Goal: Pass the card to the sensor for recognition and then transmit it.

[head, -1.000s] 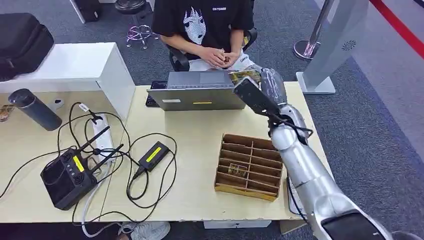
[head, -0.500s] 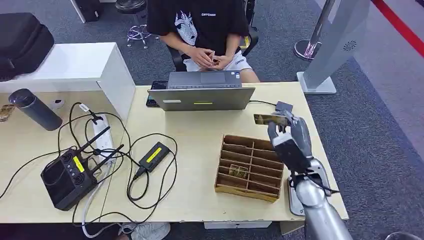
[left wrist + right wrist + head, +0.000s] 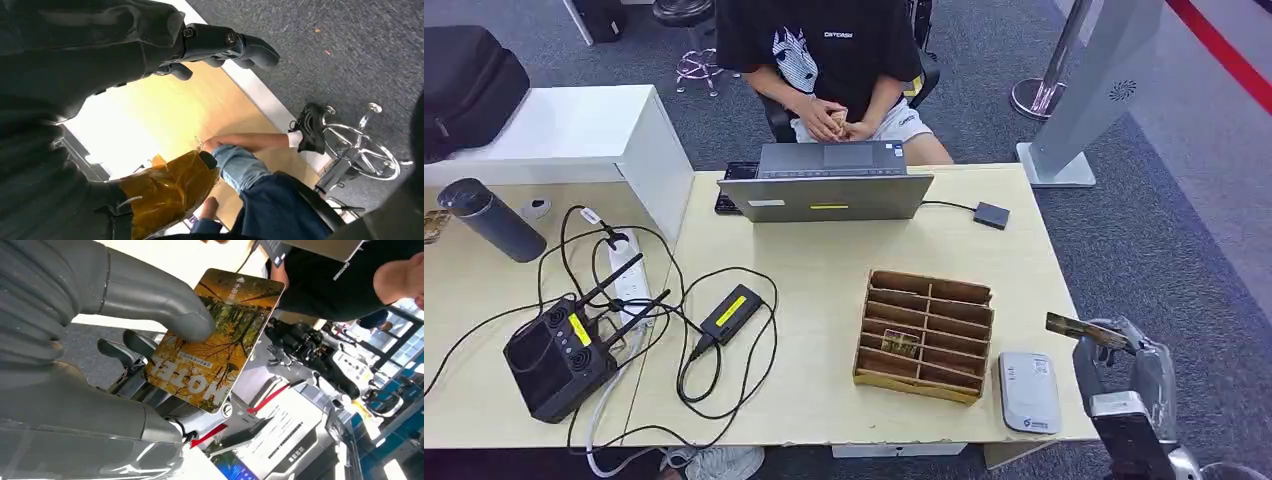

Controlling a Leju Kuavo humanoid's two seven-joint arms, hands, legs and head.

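My right hand (image 3: 1121, 372) hangs just off the table's front right corner, to the right of the flat grey card reader (image 3: 1029, 391). It pinches a card (image 3: 1076, 328), seen edge-on here. In the right wrist view the thumb (image 3: 165, 305) presses on the card (image 3: 220, 340), which bears an autumn-tree print. A second card (image 3: 900, 341) lies in the wooden slotted organizer (image 3: 924, 333). In the left wrist view my left hand (image 3: 210, 42) hangs beside the table with its fingers apart and nothing between them.
A laptop (image 3: 829, 186) stands at the far edge with a person seated behind it. A black router (image 3: 559, 356), cables, a power strip (image 3: 629, 280) and an adapter (image 3: 731, 310) crowd the left half. A dark flask (image 3: 489, 218) stands far left.
My right arm has drawn back with the card, from high over the laptop, past the organizer, down to the table's front right corner. The card reader now shows.
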